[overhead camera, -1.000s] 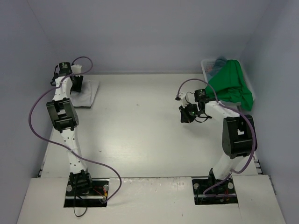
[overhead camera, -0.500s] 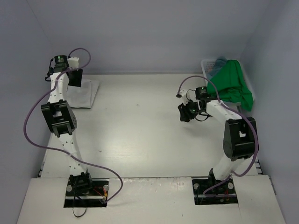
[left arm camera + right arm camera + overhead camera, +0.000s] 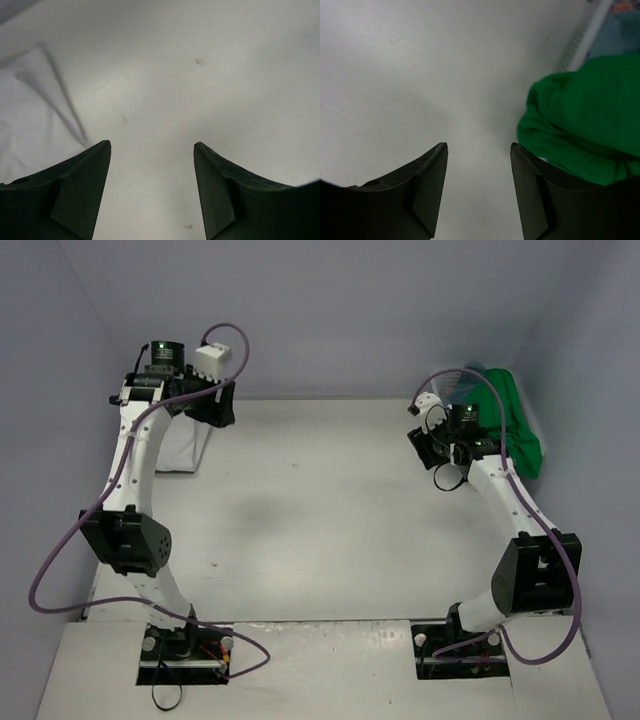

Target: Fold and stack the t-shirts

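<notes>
Both arms have shifted in the last second. The left arm lifted off the cloth in the far left corner and swung its wrist up and toward the middle. The right arm pulled back toward the far right corner, where the laundry is. The right gripper [image 3: 477, 145] was clamped shut a second ago and now it's spread wide with nothing between the fingers. The left gripper [image 3: 152, 145] is spread too, a bit wider than before, and it's just hanging over bare desk [image 3: 320, 530] holding nothing.

Progress-wise I'd say we're early. The white t-shirt [image 3: 30, 120] is lying flat near the far left corner of the desk and looks folded, so that's probably the start of the stack. The arm hides most of it from above, so I can't tell if anything's under it.

The bright green t-shirt [image 3: 580, 125] is still a crumpled lump draped over the edge of the white lattice basket [image 3: 587, 37] in the far right corner. It sits just to the right of the right gripper and isn't touching it. A teal-blue t-shirt [image 3: 622, 32] is peeking out from inside the basket behind it. No sign of a dark one from here.

So my guess is one's folded and at least two are left to pull out, fold and pile up. Green looks like the next one, since the right gripper is basically next to it.
</notes>
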Controlling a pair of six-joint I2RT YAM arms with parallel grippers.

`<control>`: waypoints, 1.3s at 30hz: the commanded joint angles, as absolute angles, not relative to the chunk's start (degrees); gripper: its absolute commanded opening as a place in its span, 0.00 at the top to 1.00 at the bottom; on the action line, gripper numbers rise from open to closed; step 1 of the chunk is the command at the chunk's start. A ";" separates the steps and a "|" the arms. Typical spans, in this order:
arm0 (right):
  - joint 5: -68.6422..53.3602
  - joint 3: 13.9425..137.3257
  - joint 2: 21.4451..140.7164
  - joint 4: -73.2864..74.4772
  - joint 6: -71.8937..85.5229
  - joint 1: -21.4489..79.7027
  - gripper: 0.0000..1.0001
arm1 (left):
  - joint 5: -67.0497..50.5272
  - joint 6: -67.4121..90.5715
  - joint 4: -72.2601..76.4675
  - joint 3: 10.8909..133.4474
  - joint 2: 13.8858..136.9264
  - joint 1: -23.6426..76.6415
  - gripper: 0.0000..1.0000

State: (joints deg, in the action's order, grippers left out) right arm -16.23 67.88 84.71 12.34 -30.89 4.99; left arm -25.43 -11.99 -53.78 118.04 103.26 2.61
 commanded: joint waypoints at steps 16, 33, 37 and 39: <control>1.76 80.94 94.39 4.66 -29.97 -1.58 0.47 | -40.87 -24.60 -61.17 89.92 79.19 7.29 0.37; -2.20 86.84 104.50 6.86 -22.68 -1.41 0.46 | -43.15 -25.58 -57.40 79.63 74.80 3.43 0.36; -0.19 84.12 105.47 4.66 -23.46 -0.35 0.66 | -43.77 -24.70 -55.55 77.61 72.87 1.59 0.35; -0.18 82.62 105.56 2.99 -23.99 -0.35 1.00 | -44.38 -24.35 -54.93 77.34 72.77 1.06 0.35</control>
State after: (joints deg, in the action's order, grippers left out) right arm -1.02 83.66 105.54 6.90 -24.69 -1.04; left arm -41.47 -24.60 -58.26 76.60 75.11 2.00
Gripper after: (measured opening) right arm 0.143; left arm 0.652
